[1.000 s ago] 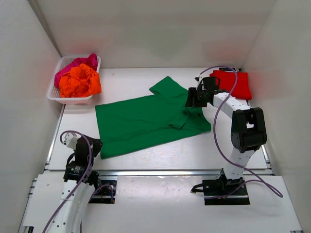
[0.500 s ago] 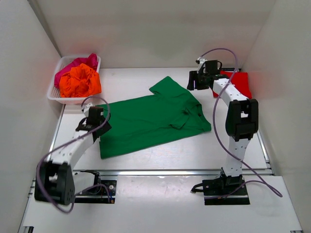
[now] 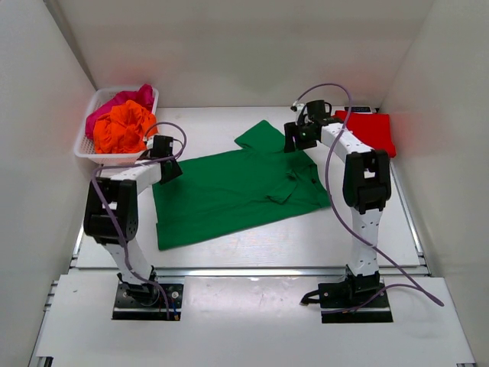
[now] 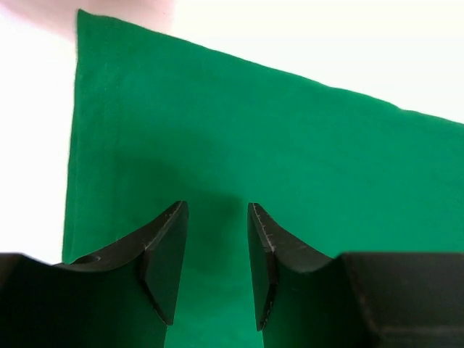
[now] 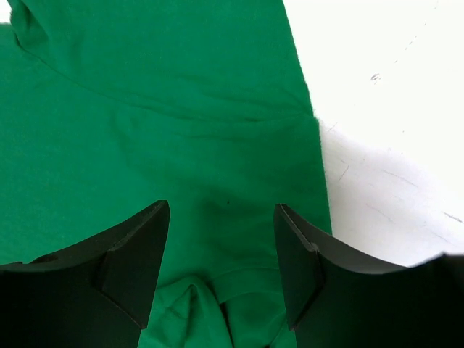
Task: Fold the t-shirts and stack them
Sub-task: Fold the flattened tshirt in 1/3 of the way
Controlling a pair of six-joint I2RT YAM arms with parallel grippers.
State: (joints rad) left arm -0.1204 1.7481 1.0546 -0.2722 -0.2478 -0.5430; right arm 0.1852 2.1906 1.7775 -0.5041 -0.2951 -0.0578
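Observation:
A green t-shirt [image 3: 237, 187] lies spread flat on the white table, collar to the right. My left gripper [image 3: 170, 170] is open just above its far-left hem corner; green cloth [image 4: 290, 145] fills the left wrist view below the open fingers [image 4: 163, 254]. My right gripper [image 3: 294, 142] is open above the shirt's far sleeve and shoulder; its view shows the green cloth [image 5: 159, 109] and folded collar [image 5: 217, 297] between the spread jaws. A folded red t-shirt [image 3: 370, 130] lies at the far right. Crumpled orange [image 3: 124, 127] and pink [image 3: 114, 101] shirts fill a basket.
The white basket [image 3: 82, 149] stands at the far left corner, close to my left gripper. White walls enclose the table on three sides. Bare table [image 5: 391, 109] shows right of the shirt's sleeve edge.
My left arm has swung out from its base up to the shirt's far-left corner. My right gripper has moved from the collar area back and left to the far sleeve.

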